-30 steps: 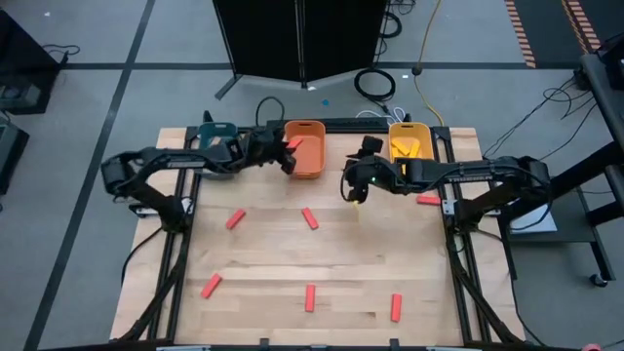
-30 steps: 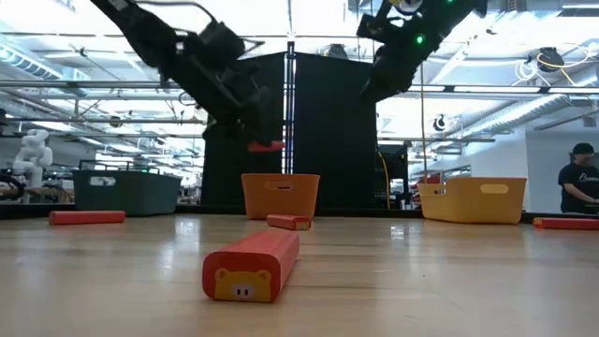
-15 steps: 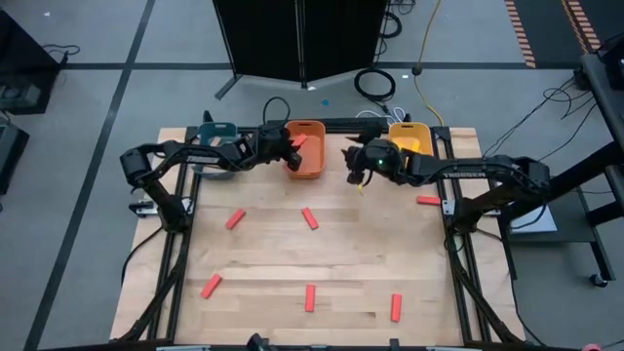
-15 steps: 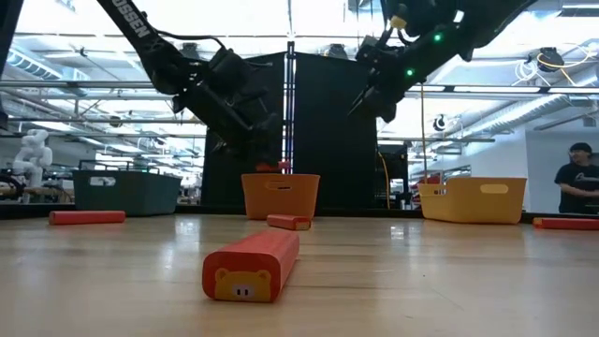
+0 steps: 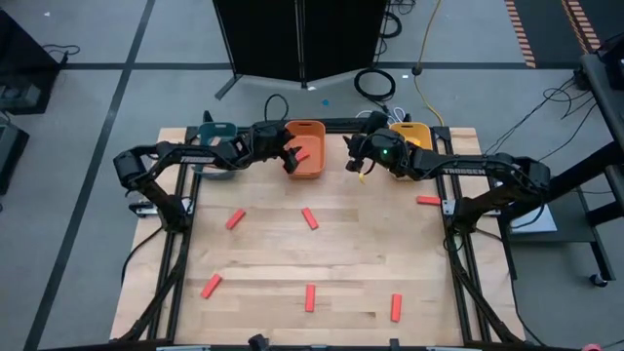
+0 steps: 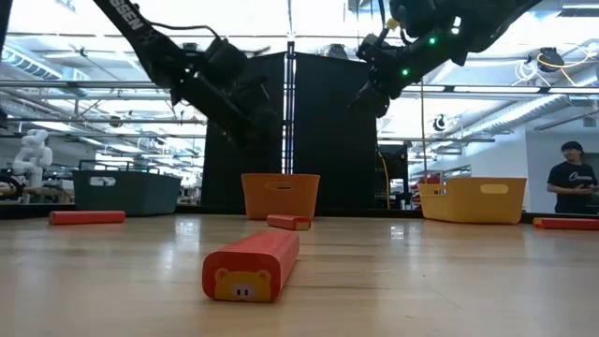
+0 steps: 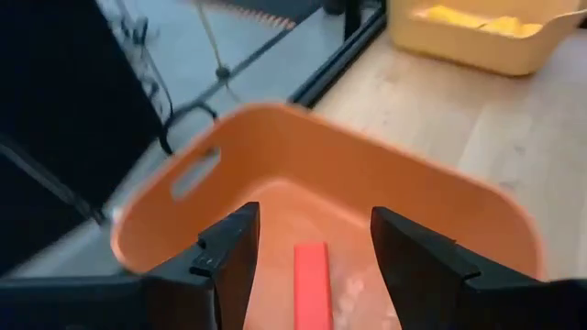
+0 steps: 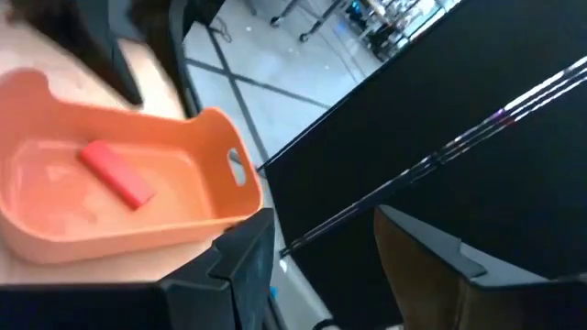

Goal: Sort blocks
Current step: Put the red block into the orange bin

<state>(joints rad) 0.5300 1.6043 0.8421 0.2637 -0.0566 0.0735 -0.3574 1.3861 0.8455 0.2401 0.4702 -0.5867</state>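
My left gripper [image 5: 290, 158] [image 7: 312, 225] hovers open over the near left part of the orange bin [image 5: 308, 126] [image 7: 385, 174]. One red block [image 7: 311, 286] [image 8: 116, 171] lies flat on the bin's floor, below the gap between the fingers. My right gripper [image 5: 352, 156] [image 8: 321, 215] is open in the air just right of the orange bin, with nothing between its fingers. Several more red blocks lie flat on the table, among them one at the left [image 5: 235, 218], one in the middle [image 5: 309, 217] and one at the near edge [image 5: 310, 297].
A yellow bin [image 5: 410, 130] holding yellow blocks stands at the far right. A teal bin [image 5: 216, 130] stands at the far left, partly under my left arm. One red block [image 5: 428, 200] lies by the right edge. A person [image 6: 573, 183] stands in the room behind.
My left gripper carried a red block over the orange bin, sank a little and opened; the block dropped and now lies on the bin's floor. My right gripper has gone toward the table's far edge and tipped upward, keeping its fingers open.
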